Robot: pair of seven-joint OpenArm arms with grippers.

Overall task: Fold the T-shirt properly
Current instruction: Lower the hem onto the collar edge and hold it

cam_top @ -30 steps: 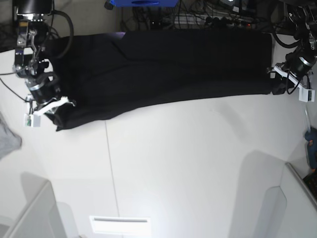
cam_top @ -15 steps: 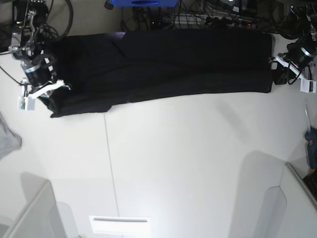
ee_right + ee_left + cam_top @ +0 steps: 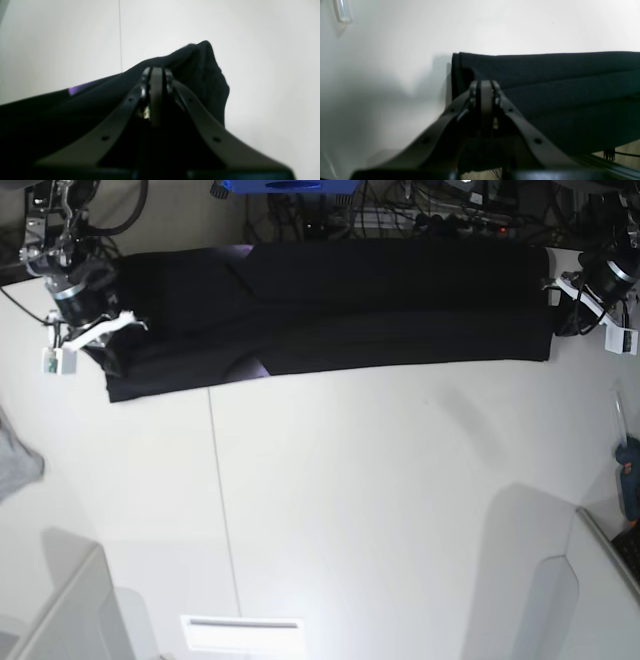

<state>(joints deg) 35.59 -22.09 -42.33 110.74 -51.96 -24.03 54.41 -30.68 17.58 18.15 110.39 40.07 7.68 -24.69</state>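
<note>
— How does the T-shirt (image 3: pixel 340 305) look from where you are?

— Black and long; it lies stretched in a band across the far side of the counter (image 3: pixel 380 500), from my one claw to the other; soft lengthwise creases run through it; a small pale patch shows at its near edge toward my right side, and in my right wrist view a sliver of purple print peeks out of the folds.

— And your claws?

— My left claw (image 3: pixel 483 86) is pinched fully together on the corner of the cloth at its end; the hem there sits in a neat doubled edge on the counter. My right claw (image 3: pixel 155 72) is likewise clamped tight on the fabric; the cloth bunches up into a peak just beyond my fingertips.

— What of the counter and the room?

— The counter is white and smooth, with one thin seam running down it; a small grey cloth (image 3: pixel 18 460) lies at its edge on my right side; a tangle of cables (image 3: pixel 400 215) and a blue thing sit behind the far edge; a teal tool (image 3: pixel 628 470) rests at the edge on my left side.
</note>
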